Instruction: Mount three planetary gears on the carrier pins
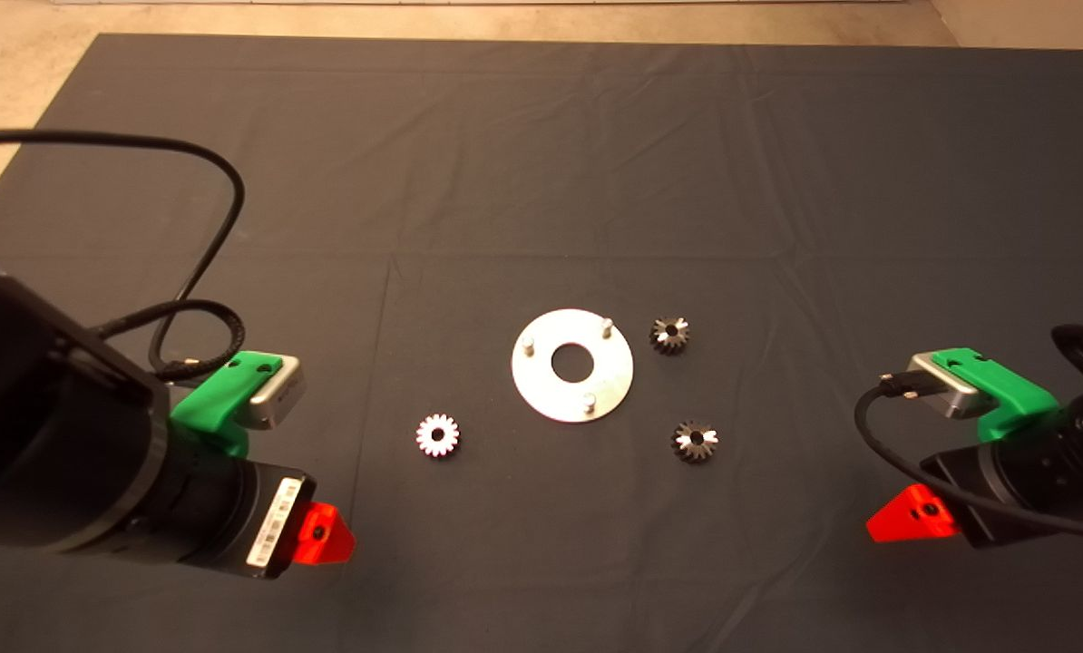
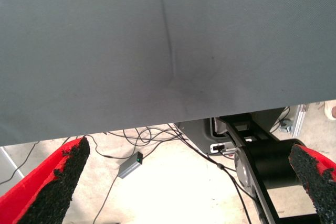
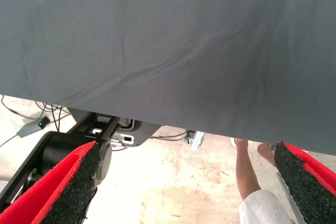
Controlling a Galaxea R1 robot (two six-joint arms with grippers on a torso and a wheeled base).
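Step in hand: nothing is installed yet, so I judge the first pick is what faces me; all three pins on the disc (image 1: 572,365) stand bare.
Landmark: the disc lies flat on the mat (image 1: 541,181) of the bench, near its middle, and I place everything else from it.
Carrier pins: one pin (image 1: 528,344) at the disc's left rim, one (image 1: 607,324) at its far right rim, one (image 1: 589,400) at its near rim.
Planetary gears: the bright gear (image 1: 437,435) lies left of the disc and nearer to me, apart from it; a dark gear (image 1: 669,335) sits just beside the disc's far right rim; another dark gear (image 1: 694,441) lies right of the disc and nearer to me.
Left hand (image 2: 184,187): released and holding nothing, fingers spread wide, waiting well left of the disc at the near edge.
Right hand (image 3: 189,187): released and holding nothing too, well right of the disc at the near edge; a person's leg (image 3: 247,174) shows on the floor beyond the mat.
How I would do it: take the bright gear with the left hand, since it lies on that side; grip across the teeth, keep the gear level, and line its centre hole over the left pin before lowering.
Risk: a tilted gear may jam on the pin or nudge the disc.
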